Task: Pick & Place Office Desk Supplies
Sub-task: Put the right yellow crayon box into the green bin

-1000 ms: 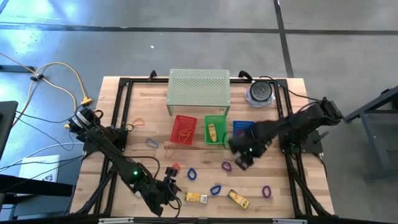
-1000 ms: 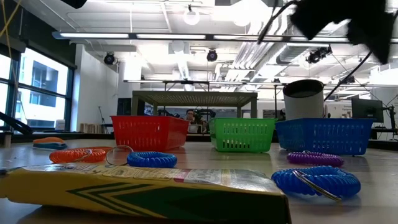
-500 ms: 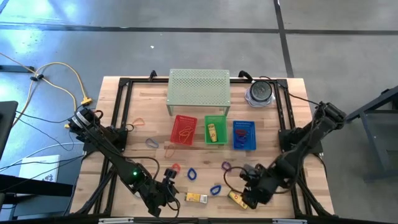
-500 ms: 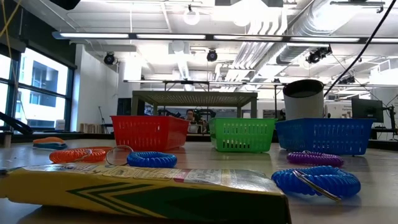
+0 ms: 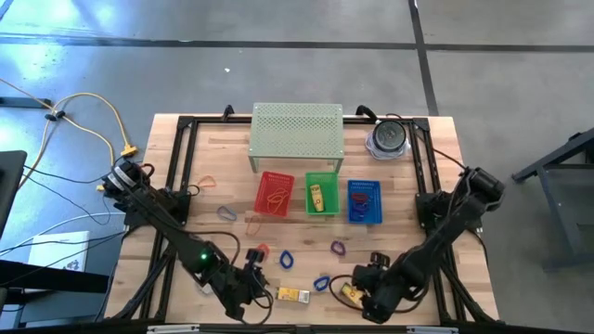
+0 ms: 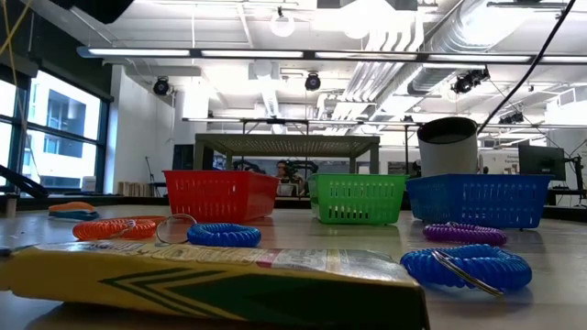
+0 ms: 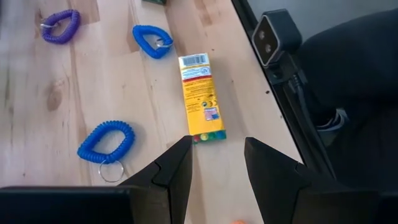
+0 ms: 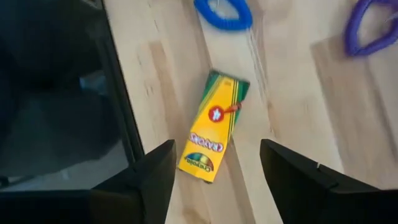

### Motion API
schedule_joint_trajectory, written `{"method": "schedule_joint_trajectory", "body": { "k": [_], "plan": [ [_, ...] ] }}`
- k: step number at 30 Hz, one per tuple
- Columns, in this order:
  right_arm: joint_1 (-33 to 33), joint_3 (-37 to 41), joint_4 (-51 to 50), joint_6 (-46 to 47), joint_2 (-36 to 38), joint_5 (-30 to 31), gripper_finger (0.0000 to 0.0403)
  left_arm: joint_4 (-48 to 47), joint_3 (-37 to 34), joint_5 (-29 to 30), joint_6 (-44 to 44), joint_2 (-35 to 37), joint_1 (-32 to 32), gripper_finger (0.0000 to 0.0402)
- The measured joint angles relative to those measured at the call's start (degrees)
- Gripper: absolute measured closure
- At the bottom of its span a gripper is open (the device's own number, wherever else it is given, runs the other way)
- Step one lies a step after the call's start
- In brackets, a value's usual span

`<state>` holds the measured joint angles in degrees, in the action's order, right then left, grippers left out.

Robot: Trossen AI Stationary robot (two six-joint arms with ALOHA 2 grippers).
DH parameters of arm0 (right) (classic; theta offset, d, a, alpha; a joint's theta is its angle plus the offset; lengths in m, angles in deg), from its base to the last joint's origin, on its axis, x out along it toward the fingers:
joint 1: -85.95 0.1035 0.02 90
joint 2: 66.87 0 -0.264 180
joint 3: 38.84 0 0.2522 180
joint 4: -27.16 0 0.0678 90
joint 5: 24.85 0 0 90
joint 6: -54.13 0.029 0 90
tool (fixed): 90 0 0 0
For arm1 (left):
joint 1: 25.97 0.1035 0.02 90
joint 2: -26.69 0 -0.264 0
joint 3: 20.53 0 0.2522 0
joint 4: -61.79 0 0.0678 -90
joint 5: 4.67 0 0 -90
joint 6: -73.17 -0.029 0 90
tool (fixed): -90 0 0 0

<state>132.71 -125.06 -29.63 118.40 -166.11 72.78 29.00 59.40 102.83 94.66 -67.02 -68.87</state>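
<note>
Near the tabletop's front edge, toward its right corner, my right gripper (image 5: 371, 299) hangs over a yellow crayon box (image 8: 213, 126), its two fingers (image 8: 155, 180) spread apart with the box's near end showing between them and nothing held. That box lies flat and slantwise close beside the dark frame rail (image 8: 121, 106) that runs along the table's border, so room on that side is tight, while the side toward the table's middle is open wood up to a blue coil loop (image 8: 222, 12) and a purple coil loop (image 8: 367, 28). My left gripper (image 5: 252, 281) sits by the front edge left of centre, fingers likewise parted and empty, pointing at a second yellow box (image 7: 201, 96) that lies lengthwise just ahead of the fingertips. Beside that box a dark rail with a small camera block (image 7: 275, 37) marks the table's limit; on its other side two blue coil loops (image 7: 106, 140) lie apart from it on clear wood. Further back, mid-table, stand the red basket (image 5: 274, 193), green basket (image 5: 322, 195) and blue basket (image 5: 364, 200) in a row.
</note>
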Motion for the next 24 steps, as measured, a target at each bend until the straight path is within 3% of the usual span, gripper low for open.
{"method": "schedule_joint_trajectory", "body": {
  "k": [7, 18, 24],
  "plan": [
    [-1.24, 0.00, 1.38, 2.21, -3.60, -3.45, 0.0175, 0.08, 0.00, -1.63, 1.31, 0.00, 2.43, 0.0262],
    [-3.04, 0.02, 2.41, 3.60, -4.09, -7.81, 0.0078, 0.00, 0.00, -3.00, 2.56, 0.00, 3.78, 0.0262],
    [-2.99, 0.02, 3.75, 1.88, -4.09, -7.45, 0.0075, -0.02, 0.00, -3.03, 2.56, 0.00, 3.74, 0.0262]
  ]
}}
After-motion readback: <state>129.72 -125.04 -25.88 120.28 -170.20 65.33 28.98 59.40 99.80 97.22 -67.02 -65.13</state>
